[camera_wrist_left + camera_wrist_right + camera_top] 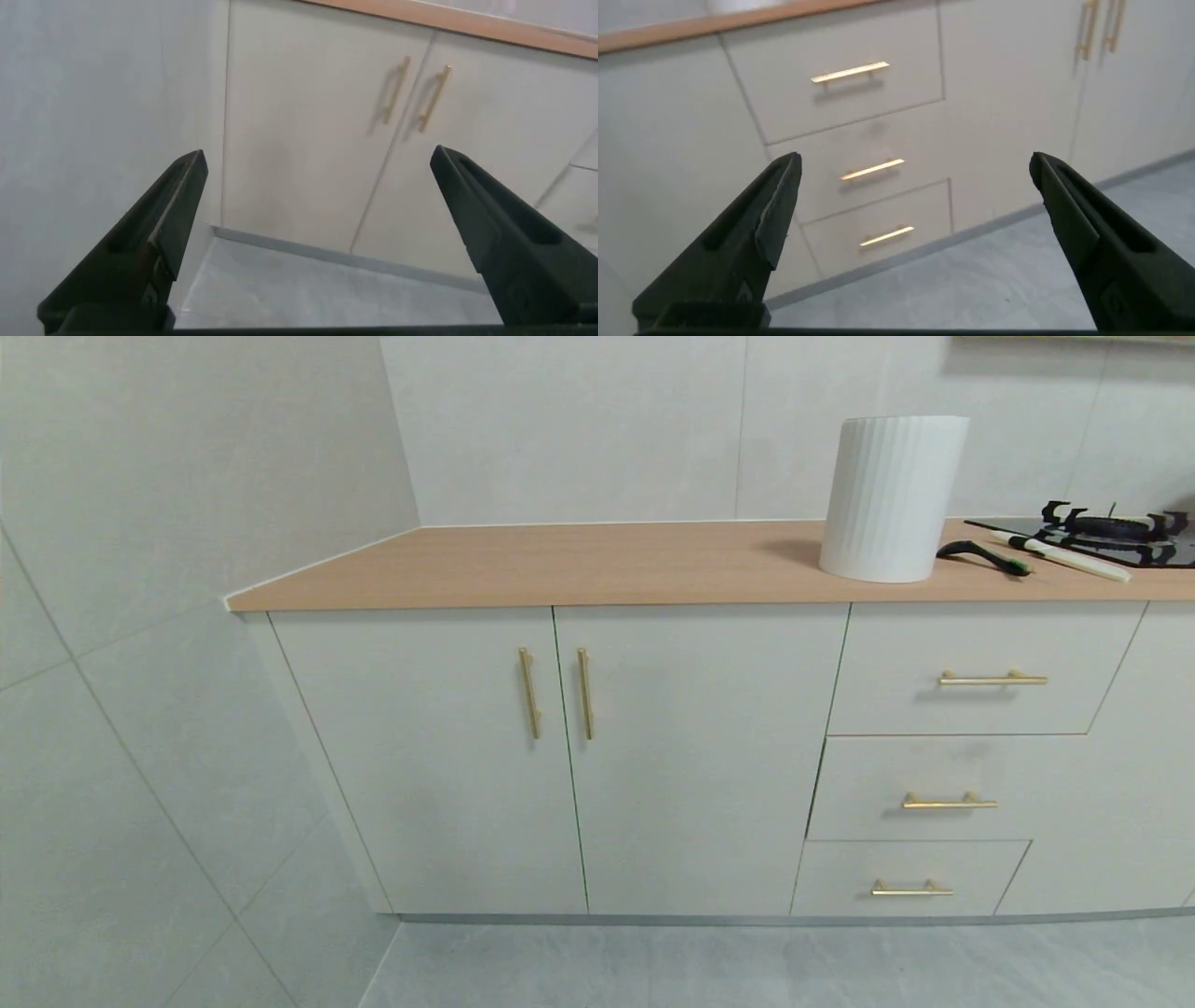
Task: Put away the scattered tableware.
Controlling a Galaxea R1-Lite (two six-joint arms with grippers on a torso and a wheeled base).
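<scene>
Over at the left, the left gripper (316,159) sat low in front of the cabinet, its black fingers (168,224) spread wide apart, facing the double doors (560,756) and their pair of gold handles (529,693). From the head view those doors sat dead centre under the wooden countertop (579,565), with a stack of three drawers (934,784) off at about 4 o'clock. Up at 2 o'clock a tall white ribbed container (892,499) stood upright on the counter. Just beside it, at roughly 3 o'clock from it, lay the tableware: a black-handled utensil (980,554) with a green tip, then a long white utensil (1064,555) with one end on the edge of the stove (1144,549). Couldn't tell exactly what kind of utensils they were, tbh. The stove's black grates filled the far right corner. The right gripper (913,161) was down facing the drawers, claw gaping just as wide.
</scene>
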